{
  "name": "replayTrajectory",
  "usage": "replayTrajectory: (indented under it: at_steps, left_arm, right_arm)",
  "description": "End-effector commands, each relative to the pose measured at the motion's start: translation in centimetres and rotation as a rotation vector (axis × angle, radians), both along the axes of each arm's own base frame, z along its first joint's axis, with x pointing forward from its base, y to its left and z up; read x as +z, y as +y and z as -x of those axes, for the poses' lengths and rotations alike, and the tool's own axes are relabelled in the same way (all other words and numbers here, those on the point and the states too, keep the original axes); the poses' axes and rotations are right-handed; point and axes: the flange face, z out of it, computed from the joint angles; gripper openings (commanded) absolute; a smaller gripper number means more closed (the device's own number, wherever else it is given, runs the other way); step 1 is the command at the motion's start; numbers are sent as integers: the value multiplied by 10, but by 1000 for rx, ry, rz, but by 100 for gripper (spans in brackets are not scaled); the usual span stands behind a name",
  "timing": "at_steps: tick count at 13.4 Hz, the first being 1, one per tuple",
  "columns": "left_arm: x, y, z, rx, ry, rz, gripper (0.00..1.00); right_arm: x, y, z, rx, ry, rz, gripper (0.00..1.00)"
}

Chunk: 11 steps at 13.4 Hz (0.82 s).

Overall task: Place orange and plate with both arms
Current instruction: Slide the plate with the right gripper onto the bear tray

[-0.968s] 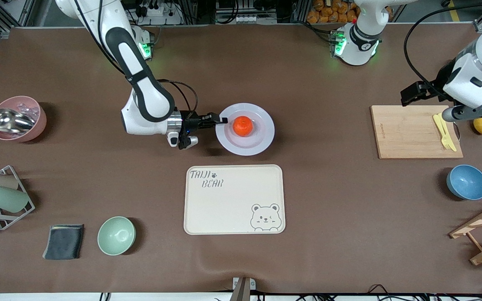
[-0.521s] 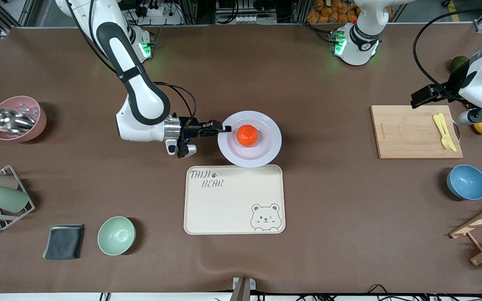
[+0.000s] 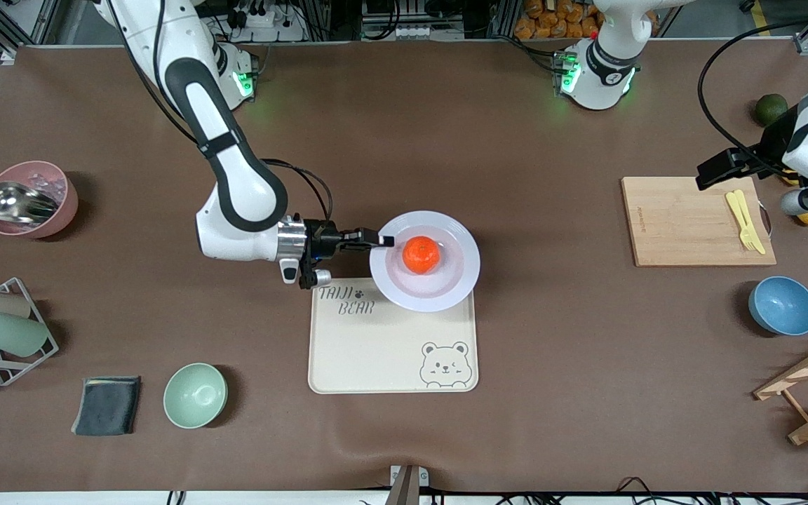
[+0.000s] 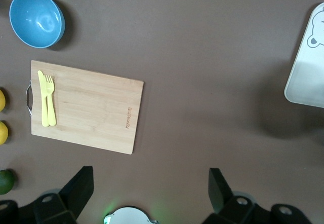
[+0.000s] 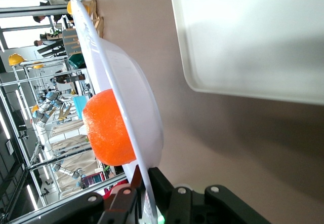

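The right gripper (image 3: 384,241) has its fingers closed on the rim of the plate (image 3: 456,277), holding it lifted over the edge of the cream bear tray (image 3: 376,351) that lies farther from the front camera. The orange (image 3: 421,254) sits in the middle of the plate. The left gripper (image 4: 147,188) waits with its fingers spread wide and empty, above the bench beside the cutting board (image 3: 684,221).

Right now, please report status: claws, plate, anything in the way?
Right claw shut on plate rim, orange on it, over tray edge. Left claw open, waiting above board. Nothing in the way.
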Motion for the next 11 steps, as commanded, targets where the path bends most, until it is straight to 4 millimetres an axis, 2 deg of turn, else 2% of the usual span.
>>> replayTrajectory:
  at_steps: [1,2,5,7,11]
  left_arm:
    - [7,5,0,-5,-19,10,100]
    - [10,6,1,-4,-24,11,100]
    - [10,6,-2,-4,-42,10,100]
    - [11,4,-2,-8,-47,10,100]
    - [4,6,-5,-8,-34,4,100]
  right_arm:
    - [1,-6,-43,-2,-31,2,0]
    - [-3,-8,-51,-1,-42,8,0]
    - [-8,-14,-59,1,-51,32,0]
    - [-20,-22,-67,3,-54,52,0]
    - [-41,-26,-68,-13,-43,77,0]
